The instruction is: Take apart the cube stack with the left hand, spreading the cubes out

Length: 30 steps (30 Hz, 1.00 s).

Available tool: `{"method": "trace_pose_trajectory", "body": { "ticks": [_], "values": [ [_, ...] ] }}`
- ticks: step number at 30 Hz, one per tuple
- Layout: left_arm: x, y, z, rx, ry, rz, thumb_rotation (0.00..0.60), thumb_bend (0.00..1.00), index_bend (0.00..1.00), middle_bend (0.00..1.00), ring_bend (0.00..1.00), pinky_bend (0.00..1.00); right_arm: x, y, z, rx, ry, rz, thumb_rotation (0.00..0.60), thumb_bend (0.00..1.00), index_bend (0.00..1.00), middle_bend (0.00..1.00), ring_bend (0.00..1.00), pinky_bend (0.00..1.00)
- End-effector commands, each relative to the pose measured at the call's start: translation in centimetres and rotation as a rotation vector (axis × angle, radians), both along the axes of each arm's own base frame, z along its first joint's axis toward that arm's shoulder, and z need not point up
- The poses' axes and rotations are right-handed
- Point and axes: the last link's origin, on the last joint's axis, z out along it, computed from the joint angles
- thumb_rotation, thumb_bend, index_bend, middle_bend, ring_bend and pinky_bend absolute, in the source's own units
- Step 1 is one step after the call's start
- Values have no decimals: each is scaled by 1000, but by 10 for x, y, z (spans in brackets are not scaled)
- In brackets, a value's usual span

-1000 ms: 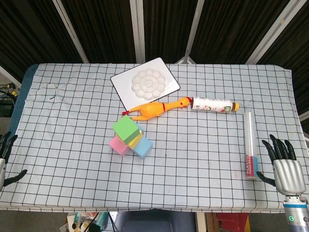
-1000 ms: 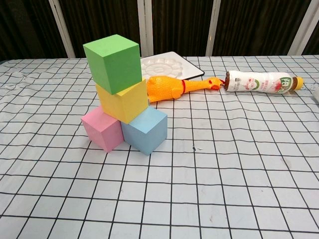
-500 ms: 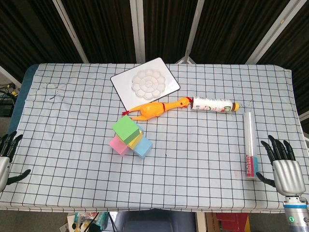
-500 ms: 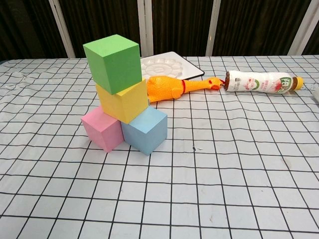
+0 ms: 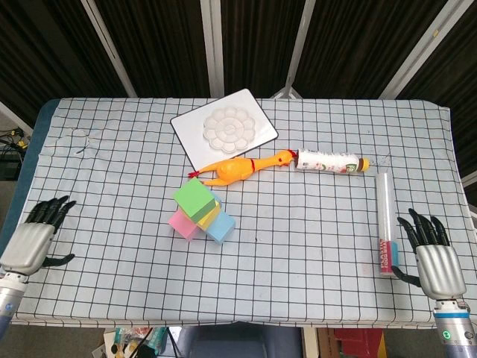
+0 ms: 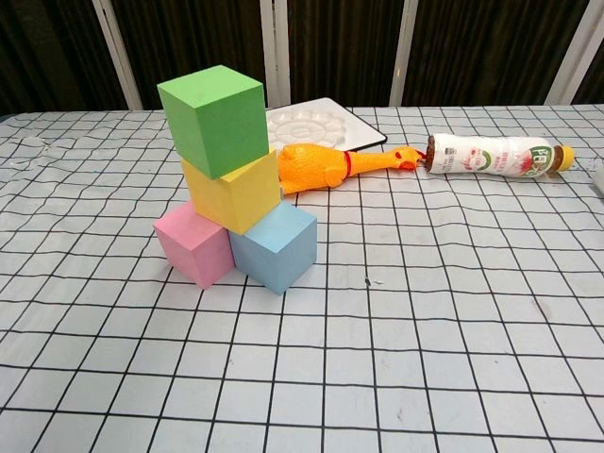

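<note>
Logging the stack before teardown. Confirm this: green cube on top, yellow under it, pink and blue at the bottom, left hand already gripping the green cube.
Wrong on the hand. The head view shows the left hand empty, far from the green cube. The stacking order is right.

Left hand (image 5: 30, 240) is hovering at the near left edge of the table (image 5: 89, 194), fingers spread, holding nothing. Right hand (image 5: 432, 257) is hovering at the near right edge, fingers spread, also holding nothing.

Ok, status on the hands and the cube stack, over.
Left hand open at table edge, right hand open. Cube stack intact, green cube on top. Rubber chicken lies just behind.
</note>
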Motion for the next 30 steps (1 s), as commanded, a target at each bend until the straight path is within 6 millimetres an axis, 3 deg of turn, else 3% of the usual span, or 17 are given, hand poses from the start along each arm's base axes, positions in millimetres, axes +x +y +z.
{"method": "trace_pose_trajectory", "body": {
  "ticks": [1, 8, 15, 30],
  "values": [
    [27, 26, -12, -175, -55, -9, 600, 74, 0, 0, 0, 0, 0, 0, 0, 7, -1, -5, 600, 26, 142, 30, 103, 54],
    [60, 49, -37, -222, -46, -46, 600, 58, 0, 0, 0, 0, 0, 0, 1, 6, -4, -9, 600, 26, 142, 30, 103, 54],
    [89, 51, -70, -310, -144, -24, 600, 44, 0, 0, 0, 0, -1, 0, 2, 9, -9, -10, 600, 26, 142, 30, 103, 54],
    [123, 70, -118, -335, -201, -55, 600, 41, 0, 0, 0, 0, -2, -1, 5, 2, -22, -12, 600, 26, 142, 30, 103, 54]
  ]
}}
